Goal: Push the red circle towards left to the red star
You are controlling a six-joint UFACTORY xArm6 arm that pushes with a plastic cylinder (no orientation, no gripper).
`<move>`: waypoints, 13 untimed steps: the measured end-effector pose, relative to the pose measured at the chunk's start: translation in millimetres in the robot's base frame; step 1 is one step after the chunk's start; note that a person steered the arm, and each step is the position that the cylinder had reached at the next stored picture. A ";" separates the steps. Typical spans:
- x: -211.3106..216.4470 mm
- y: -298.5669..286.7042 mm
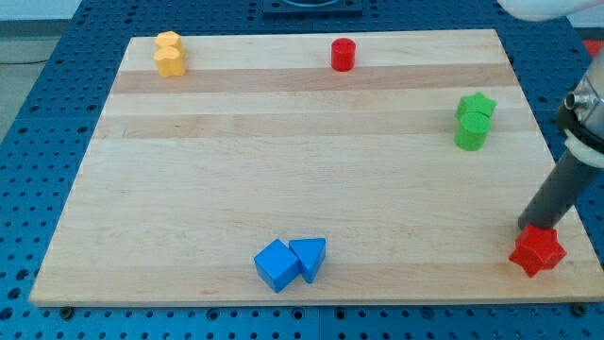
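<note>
Nearest, at the view's bottom, two blue blocks are found on the wooden tabletop (311,179): a blue cube (276,265) and, touching it on the view's right, a blue triangle (310,258).

Item, bottom right corner of the tabletop: the red star (538,251), lying close to the board's right edge. My tip (528,227) is set against the star's upper left side, touching it or very nearly so; the exact contact cannot be made out. The dark rod (559,187) rises from there, tilted towards the view's upper right, and passes out of frame at the right edge.

Item, gripper: none is carried by the arm; only the plain rod is seen, so nothing is held.

Item, right side, further up: a green star (478,106) and, touching it just below, a green cylinder (471,133). Both are well apart from the red star and from my tip.

Item, far edge, near the view's top centre: the red circle (343,54), a short upright cylinder, standing alone. It is well apart from the red star, being up and to the view's left of it, and well apart from my tip.

Item, far left corner: two yellow blocks stacked close, an upper yellow block (168,42) and a lower yellow block (171,62), touching; their shapes cannot be told exactly.
</note>
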State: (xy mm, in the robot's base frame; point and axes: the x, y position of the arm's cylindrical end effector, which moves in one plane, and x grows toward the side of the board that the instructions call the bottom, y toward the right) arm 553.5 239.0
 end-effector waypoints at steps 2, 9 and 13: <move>-63.3 -50.7; -326.9 -225.6; -318.2 -183.9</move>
State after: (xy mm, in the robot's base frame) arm 235.3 55.2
